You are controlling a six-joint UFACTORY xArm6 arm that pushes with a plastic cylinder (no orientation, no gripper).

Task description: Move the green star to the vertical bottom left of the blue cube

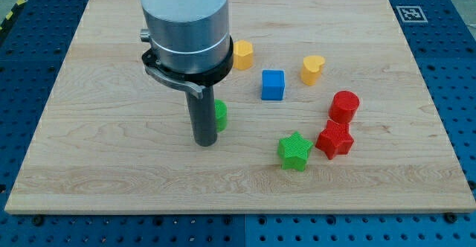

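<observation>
Wooden board [89, 150] lies on a blue perforated bench, with no container on it. From the view's left: my tip [204, 142] rests on the wood, just left of a green block [221, 114] that the rod partly hides, apparently touching it. No claw exists; the rod holds nothing. An orange block [243, 54] sits behind. Next the blue cube [273, 85], then the green star [294, 151] below and right of it, a yellow heart-like block [313, 69], a red star [335, 138] just beside the green star, and a red cylinder [344, 106].

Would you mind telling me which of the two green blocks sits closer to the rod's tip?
The green block partly hidden behind the rod, right beside my tip. The green star lies well off toward the view's right, next to the red star.
</observation>
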